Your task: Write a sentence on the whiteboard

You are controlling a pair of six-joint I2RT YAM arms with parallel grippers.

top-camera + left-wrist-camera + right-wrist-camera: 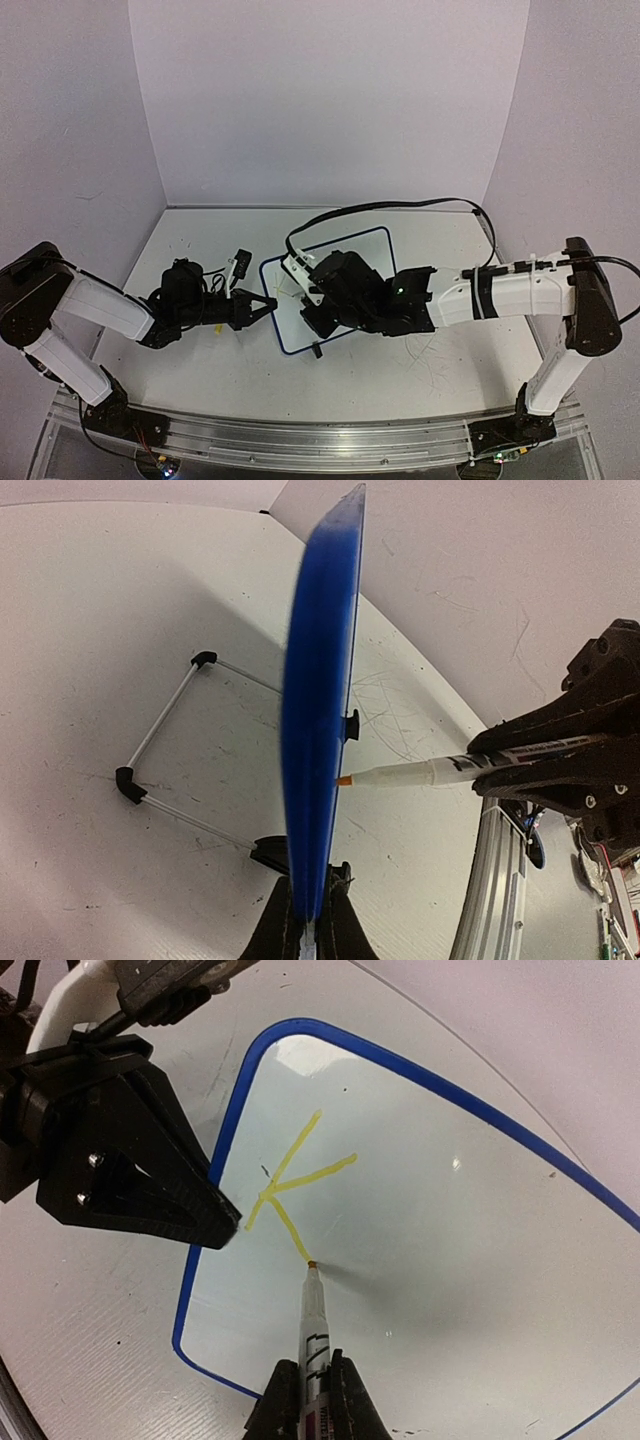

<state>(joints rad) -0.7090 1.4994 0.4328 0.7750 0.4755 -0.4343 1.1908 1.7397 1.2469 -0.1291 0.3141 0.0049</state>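
Observation:
The whiteboard (365,250), white with a thin blue frame, stands tilted at the table's middle. My left gripper (262,306) is shut on its left edge. In the left wrist view the board (320,680) is edge-on between my fingers (310,915), with its wire stand (165,730) behind. My right gripper (314,1370) is shut on a white marker (312,1320) whose tip touches the board (450,1240). Of the sentence, only a yellow letter "K" (290,1185) shows, and the tip sits at the end of its lower leg. The marker (420,772) and right gripper (570,760) also show in the left wrist view.
A black cable (400,205) arcs over the board's far side. A small black-and-white part of my left arm shows left of the board. Walls close the table at the back and sides. An aluminium rail (300,440) runs along the near edge.

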